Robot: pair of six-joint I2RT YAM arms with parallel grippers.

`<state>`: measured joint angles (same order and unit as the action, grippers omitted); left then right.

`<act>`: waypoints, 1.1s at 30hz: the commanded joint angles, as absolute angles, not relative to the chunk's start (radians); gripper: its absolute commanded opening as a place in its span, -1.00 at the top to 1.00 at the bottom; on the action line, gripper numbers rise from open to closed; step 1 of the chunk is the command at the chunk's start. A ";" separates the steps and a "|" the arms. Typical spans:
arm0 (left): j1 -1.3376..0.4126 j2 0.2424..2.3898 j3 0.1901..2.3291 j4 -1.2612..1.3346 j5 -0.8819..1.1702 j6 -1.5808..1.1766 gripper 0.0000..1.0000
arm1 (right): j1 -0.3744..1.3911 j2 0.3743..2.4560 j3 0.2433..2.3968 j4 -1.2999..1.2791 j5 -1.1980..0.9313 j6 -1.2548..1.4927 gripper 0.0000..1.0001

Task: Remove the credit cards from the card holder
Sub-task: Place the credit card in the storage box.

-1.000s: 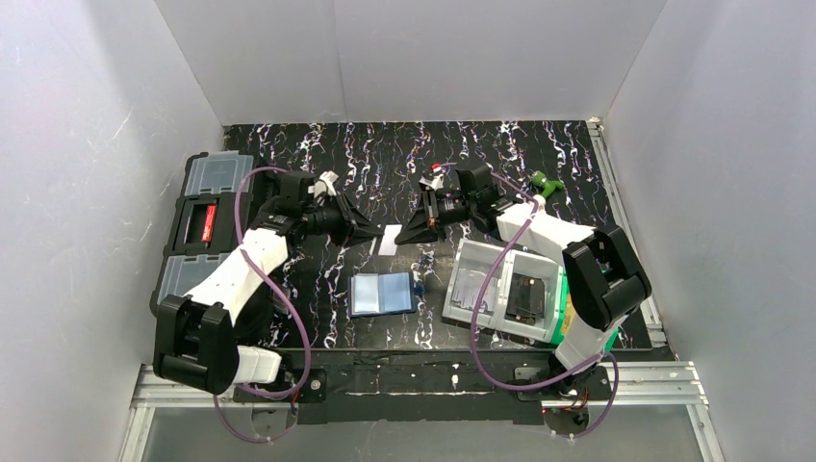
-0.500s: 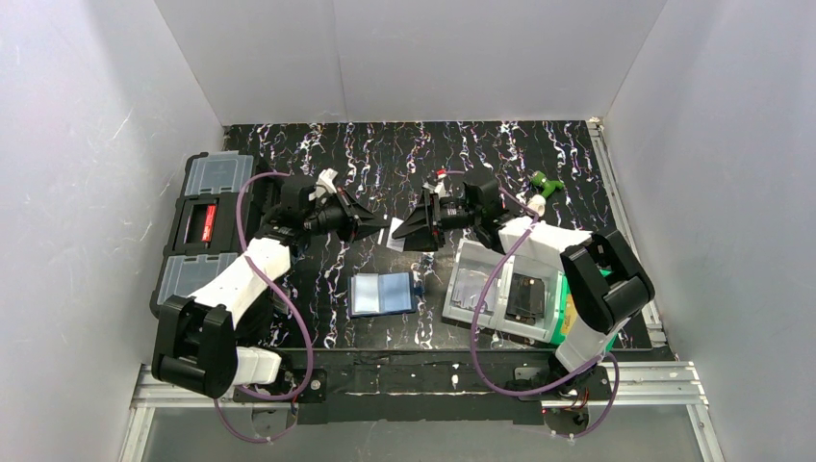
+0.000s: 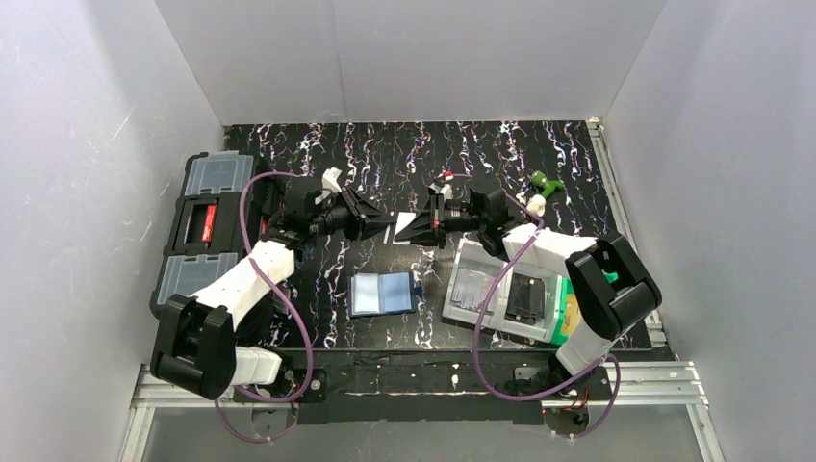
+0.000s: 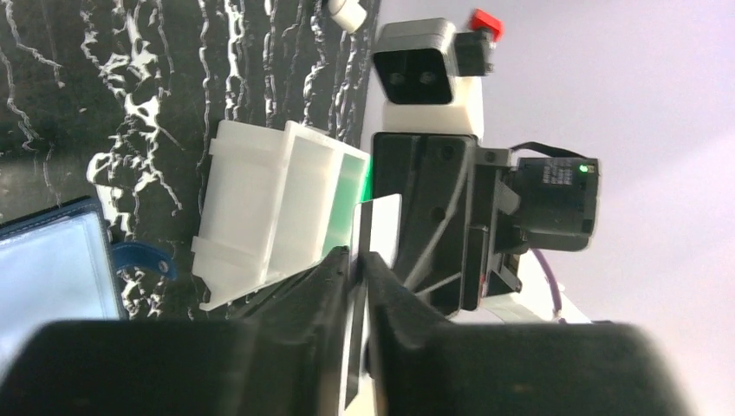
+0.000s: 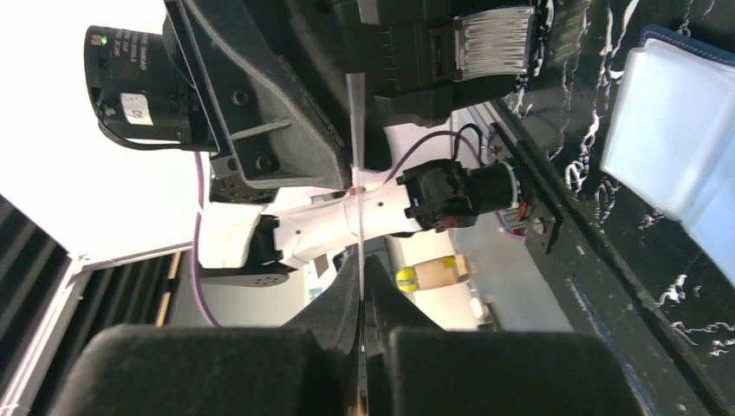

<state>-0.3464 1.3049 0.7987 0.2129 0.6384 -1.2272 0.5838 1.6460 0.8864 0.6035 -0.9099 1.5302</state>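
**Both hands pinch one white card above the worktop; holder lies open below**

Left hand (image 4: 357,262) – fingers together, clamped on the white card (image 4: 381,227), which is edge-on in the left wrist view and sticks out past the fingertips; right hand (image 5: 359,279) – fingers also pressed together on the same card, seen as a thin line running up from between its pads; in the top view the two hands meet tip to tip with the card between them, lifted off the black marbled worktop (image 3: 385,154).

Card holder (image 3: 383,294) lies flat and open on the worktop, toward the arm bases from both hands and well apart from them; its pale blue clear sleeves face up and its navy edge and tab are on the side nearer the right arm; neither hand touches it; cannot tell whether any card sits in its sleeves.

Clear plastic bin (image 3: 505,289) sits just beside the holder, under the right forearm and base-ward of the right hand; black organiser case (image 3: 207,226) with clear lids lies outboard of the left hand at the worktop's edge; small green and white object (image 3: 544,183) lies beyond the right hand, toward the far side.
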 commanded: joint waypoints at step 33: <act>-0.351 1.290 1.086 -0.559 0.502 -0.731 -0.96 | 0.406 0.967 0.623 -0.465 -0.474 0.853 0.97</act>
